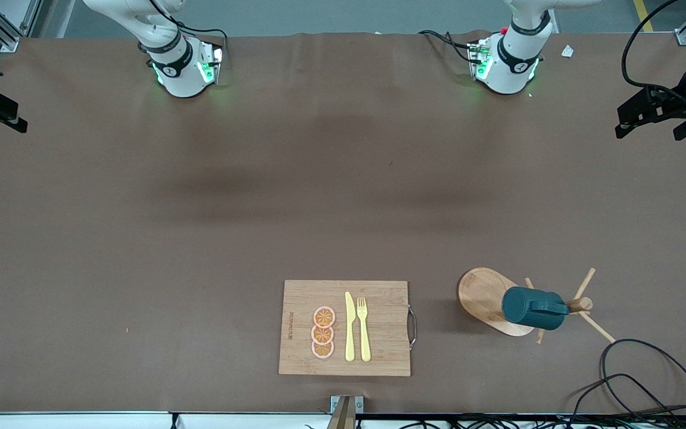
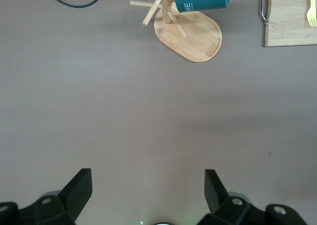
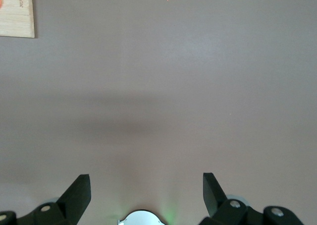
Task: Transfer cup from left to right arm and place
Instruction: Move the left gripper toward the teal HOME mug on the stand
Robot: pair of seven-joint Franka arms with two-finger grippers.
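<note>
A brown table [image 1: 200,238] carries everything. A bamboo cutting board [image 1: 379,351] with a metal handle lies near the front camera's edge, midway along it. Beside it, toward the left arm's end, stands a wooden mug rack [image 1: 481,295] on an oval base. A black cable [image 1: 646,381] loops nearby.

A brown table [image 1: 140,238] under even light, grey floor [image 1: 319,15] past its edge.

Both arms wait raised at the frame's top edge, the left hand [image 2: 147,193] and right hand [image 3: 146,195] each with fingers spread wide, holding nothing.
</note>
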